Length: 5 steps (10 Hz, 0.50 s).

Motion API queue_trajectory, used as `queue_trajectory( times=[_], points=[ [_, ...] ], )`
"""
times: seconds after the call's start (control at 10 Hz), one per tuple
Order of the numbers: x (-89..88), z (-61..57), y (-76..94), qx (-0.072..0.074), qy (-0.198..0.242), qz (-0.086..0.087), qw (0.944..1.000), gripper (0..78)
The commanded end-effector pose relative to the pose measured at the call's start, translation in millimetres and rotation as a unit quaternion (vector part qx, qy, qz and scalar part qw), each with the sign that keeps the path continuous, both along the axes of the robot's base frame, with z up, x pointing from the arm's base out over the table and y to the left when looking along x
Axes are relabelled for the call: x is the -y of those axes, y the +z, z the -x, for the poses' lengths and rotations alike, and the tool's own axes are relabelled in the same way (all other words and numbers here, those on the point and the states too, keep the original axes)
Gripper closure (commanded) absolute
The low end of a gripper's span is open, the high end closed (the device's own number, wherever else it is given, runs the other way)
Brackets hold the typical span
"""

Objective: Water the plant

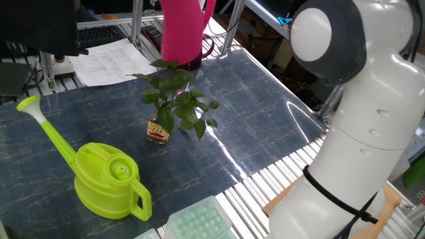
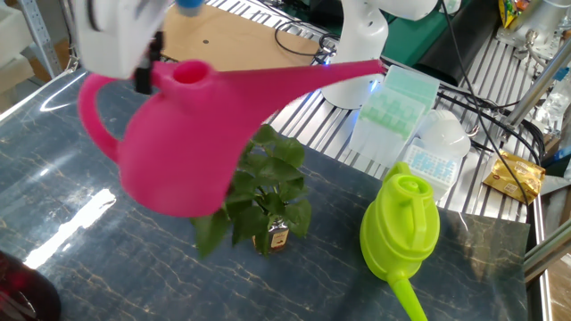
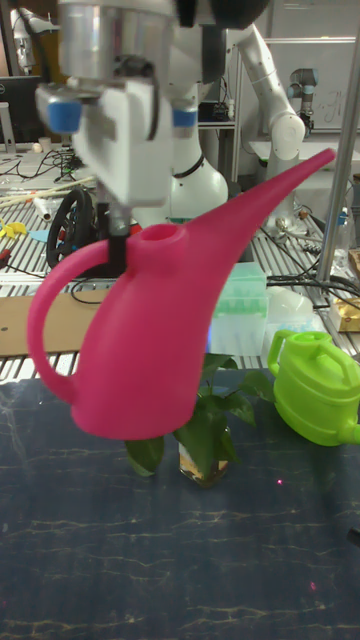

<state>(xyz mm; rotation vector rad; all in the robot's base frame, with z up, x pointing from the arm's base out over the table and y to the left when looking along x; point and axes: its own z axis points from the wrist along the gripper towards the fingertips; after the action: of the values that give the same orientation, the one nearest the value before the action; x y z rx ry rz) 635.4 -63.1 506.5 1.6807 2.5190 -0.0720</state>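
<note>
The pink watering can [image 2: 178, 134] I carry hangs just above the plant [image 2: 263, 192], so there is no room for me to drop straight down there. To one side the green watering can [image 2: 401, 223] blocks the way, with plastic racks [image 2: 393, 102] beyond it. The dark table [image 2: 89, 241] on the other side of the plant lies open.

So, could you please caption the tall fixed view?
Claw holds pink watering can above the plant; green can stands aside.
</note>
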Motion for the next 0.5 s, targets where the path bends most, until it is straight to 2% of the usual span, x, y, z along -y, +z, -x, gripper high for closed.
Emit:
queue_trajectory(
  times=[0.1,0.4,0.5],
  points=[
    [-46.4,19.7,24.7,-0.005,-0.038,-0.010,0.9992,76.4],
    [-63.1,30.4,32.7,-0.008,-0.053,-0.021,0.9984,76.4],
    [-74.0,37.9,36.5,-0.010,-0.059,-0.027,0.9978,76.4]
  ],
)
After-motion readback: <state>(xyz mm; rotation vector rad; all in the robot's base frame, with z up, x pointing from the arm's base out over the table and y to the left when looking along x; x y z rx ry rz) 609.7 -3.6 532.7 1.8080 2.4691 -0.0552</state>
